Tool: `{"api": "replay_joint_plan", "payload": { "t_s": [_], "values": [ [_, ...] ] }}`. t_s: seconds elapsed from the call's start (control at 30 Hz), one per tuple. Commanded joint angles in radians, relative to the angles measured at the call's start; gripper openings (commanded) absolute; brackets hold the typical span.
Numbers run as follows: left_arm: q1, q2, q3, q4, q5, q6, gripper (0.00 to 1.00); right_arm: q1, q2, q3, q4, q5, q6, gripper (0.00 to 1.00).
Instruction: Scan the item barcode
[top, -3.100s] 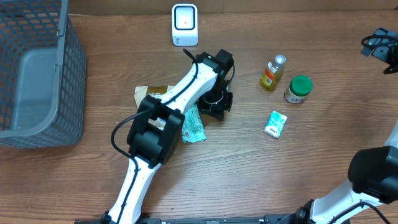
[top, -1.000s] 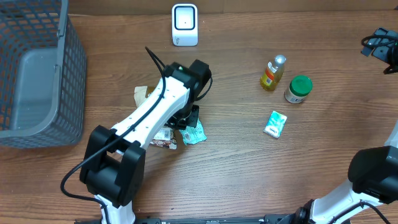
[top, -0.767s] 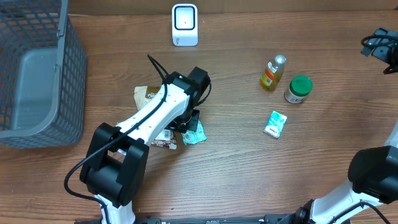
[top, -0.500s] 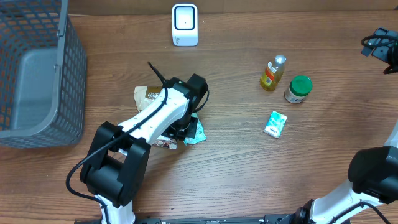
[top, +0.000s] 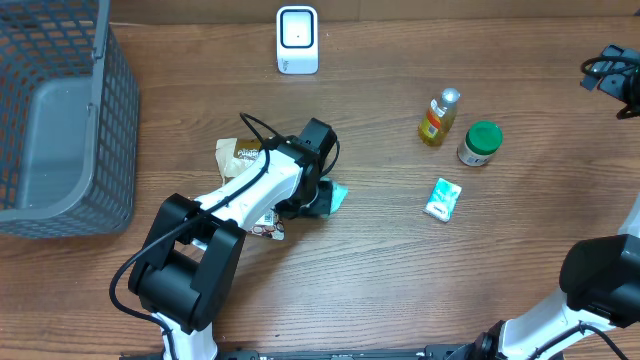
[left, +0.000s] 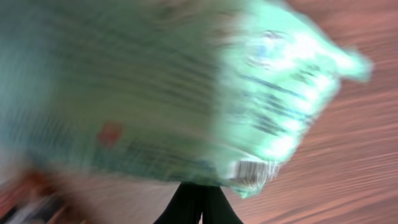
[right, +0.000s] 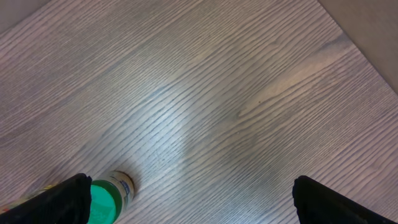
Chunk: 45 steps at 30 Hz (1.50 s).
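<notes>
The left gripper (top: 320, 199) is clamped shut on a pale green packet (top: 335, 196) near the middle of the table (top: 400, 280), well short of the white scanner (top: 297, 40). Up close, the packet shows a small barcode (left: 252, 170), but its printing is too blurred to read. The right gripper (right: 189, 199) hangs with its jaws wide apart, above bare table to the right of a green-capped jar (right: 107, 196).

Mint-green packet (left: 186, 93) with dark print and a striped white barcode (left: 252, 171). Brown wood-grain tabletop (top: 400, 280). Grey mesh basket (top: 112, 110), white scanner (top: 297, 40), green-lidded jar (top: 481, 141), yellow bottle (top: 438, 118).
</notes>
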<state>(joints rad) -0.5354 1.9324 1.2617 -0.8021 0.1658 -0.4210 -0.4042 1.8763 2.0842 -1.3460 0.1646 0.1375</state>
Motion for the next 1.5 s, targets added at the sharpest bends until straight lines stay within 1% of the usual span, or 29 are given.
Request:
{"api": "replay_joint_plan", "payload": {
  "t_s": [0.0,0.07,0.17,0.2,0.23,0.3,0.33,0.43,0.53,0.63,0.73,0.77,0.87,0.93,1.0,1.1,1.17,1.27,1.47],
  "values": [
    [-0.004,0.005,0.002,0.106,0.173,-0.034,0.05,-0.001,-0.006,0.009,0.005,0.007,0.005,1.00],
    [-0.004,0.005,0.002,0.182,0.196,-0.053,0.05,-0.001,-0.006,0.009,0.005,0.007,0.005,1.00],
    [-0.004,0.005,0.004,0.275,0.213,-0.126,0.07,-0.001,-0.006,0.009,0.005,0.007,0.005,1.00],
    [0.001,0.005,0.020,0.294,0.247,-0.129,0.07,-0.001,-0.006,0.009,0.005,0.007,0.005,1.00],
    [0.007,0.004,0.037,0.285,0.264,-0.129,0.06,-0.001,-0.006,0.009,0.005,0.007,0.005,1.00],
    [0.021,0.003,0.090,0.219,0.279,-0.122,0.06,-0.001,-0.006,0.009,0.005,0.007,0.005,1.00],
    [0.027,0.003,0.119,0.177,0.272,-0.099,0.05,-0.001,-0.006,0.009,0.005,0.007,0.005,1.00],
    [0.033,0.003,0.193,0.055,0.220,0.032,0.06,-0.001,-0.006,0.009,0.005,0.007,0.005,1.00],
    [0.031,0.003,0.216,-0.020,0.101,0.205,0.13,-0.001,-0.006,0.009,0.005,0.007,0.005,1.00],
    [0.030,0.005,0.210,-0.045,-0.067,0.270,0.17,-0.001,-0.006,0.009,0.005,0.007,0.005,1.00],
    [0.030,0.009,0.200,-0.046,-0.152,0.322,0.26,-0.001,-0.006,0.009,0.005,0.007,0.005,1.00],
    [0.030,0.011,0.199,-0.046,-0.151,0.340,0.29,-0.001,-0.006,0.009,0.005,0.007,0.005,1.00],
    [0.029,0.025,0.199,-0.034,-0.148,0.395,0.33,-0.001,-0.006,0.009,0.005,0.007,0.005,1.00],
    [0.029,0.032,0.198,-0.011,-0.150,0.423,0.33,-0.001,-0.006,0.009,0.005,0.007,0.005,1.00],
    [0.029,0.036,0.198,0.003,-0.150,0.427,0.34,-0.001,-0.006,0.009,0.005,0.007,0.005,1.00],
    [0.028,0.039,0.198,0.000,-0.123,0.458,0.35,-0.001,-0.006,0.009,0.005,0.007,0.005,1.00],
    [0.026,0.040,0.198,-0.007,-0.085,0.501,0.35,-0.001,-0.006,0.009,0.005,0.007,0.005,1.00],
    [0.025,0.042,0.194,-0.008,-0.080,0.531,0.34,-0.001,-0.006,0.009,0.005,0.007,0.005,1.00],
    [0.023,0.042,0.165,0.029,-0.079,0.556,0.36,-0.001,-0.006,0.009,0.005,0.007,0.005,1.00]
  ]
}}
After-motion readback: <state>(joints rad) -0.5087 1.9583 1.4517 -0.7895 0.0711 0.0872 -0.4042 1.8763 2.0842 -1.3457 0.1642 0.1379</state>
